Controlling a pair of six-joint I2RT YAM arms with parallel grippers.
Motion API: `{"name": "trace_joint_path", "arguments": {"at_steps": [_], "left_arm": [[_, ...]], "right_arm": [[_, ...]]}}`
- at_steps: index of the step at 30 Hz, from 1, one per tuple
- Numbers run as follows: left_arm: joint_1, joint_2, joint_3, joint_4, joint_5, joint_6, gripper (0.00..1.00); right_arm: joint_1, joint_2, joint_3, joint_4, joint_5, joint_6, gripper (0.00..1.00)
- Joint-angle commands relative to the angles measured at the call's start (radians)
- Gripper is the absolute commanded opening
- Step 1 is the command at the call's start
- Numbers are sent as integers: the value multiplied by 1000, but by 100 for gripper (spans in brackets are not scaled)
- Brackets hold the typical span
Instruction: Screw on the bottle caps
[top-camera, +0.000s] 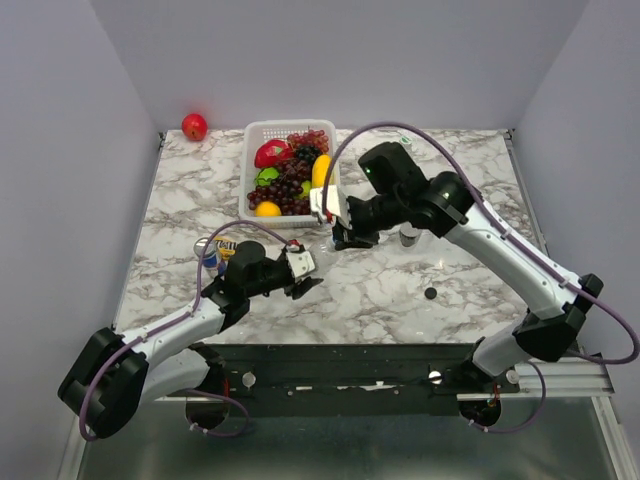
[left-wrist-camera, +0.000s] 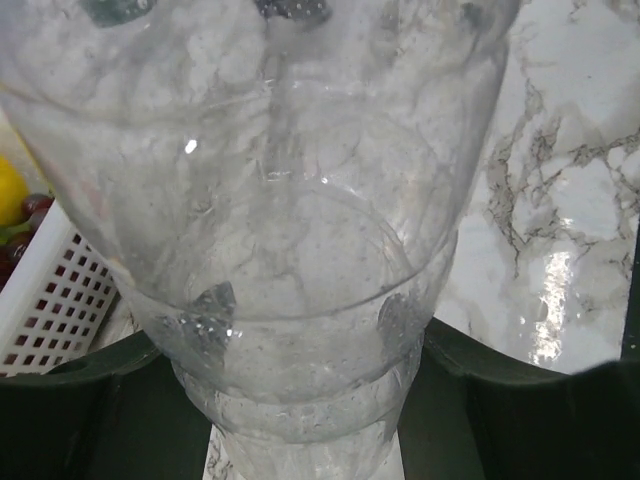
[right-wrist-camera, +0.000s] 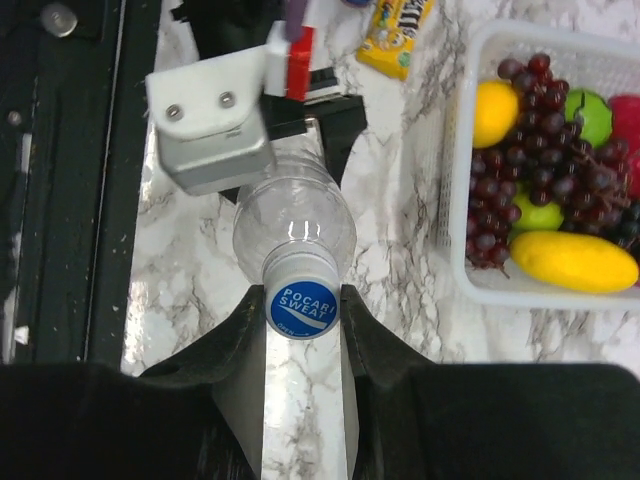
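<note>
**Blue cap at bottle mouth, both pincers gripping**

right pincer (right-wrist-camera: 303, 300) pinched tight on the blue cap (right-wrist-camera: 303, 310) (top reads POCARI SWEAT), which sits at the mouth of the clear bottle (right-wrist-camera: 295, 215). left pincer (left-wrist-camera: 300, 400) clamps the bottle body. black cap (top-camera: 430, 294) lies loose on the tabletop (top-camera: 380, 290)

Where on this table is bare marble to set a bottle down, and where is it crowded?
Free: marble left of the basket, the back-right corner beyond the right arm, the near strip between left gripper and black cap. Crowded: before the basket, where the right gripper holds the blue cap on the bottle.
</note>
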Motion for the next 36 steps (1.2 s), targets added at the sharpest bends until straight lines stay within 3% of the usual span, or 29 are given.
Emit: {"name": "trace_joint_path", "arguments": {"at_steps": [1,9,14,16,18,21,24,27,28,34,36], "left_arm": [[-12,-28,31,258,-136,-31,0],[-13,-11,52,177,-308,9,0],[-13,-5,38,130,-330,-3,0],[-13,-5,32,91,-315,-3,0],[-13,-2,32,58,-295,-5,0],[-13,3,28,13,-249,-32,0],[-10,12,41,-18,-174,-52,0],[5,31,67,-30,-73,-69,0],[11,34,76,-36,-42,-83,0],[34,54,146,-97,78,-89,0],[36,52,156,-119,112,-58,0]], "right_arm": [[-5,180,133,-28,180,398,1],[-39,360,339,-160,156,819,0],[-77,427,476,-216,128,876,38],[-109,423,512,-217,107,859,50],[-128,408,595,-216,88,842,53],[-129,360,669,-217,48,744,61],[-129,306,638,-193,13,667,71],[-129,217,495,-139,-40,505,82],[-129,164,386,-115,-65,378,84],[-131,-46,27,110,-153,4,90],[-129,-105,-76,163,-159,-51,92]]}}
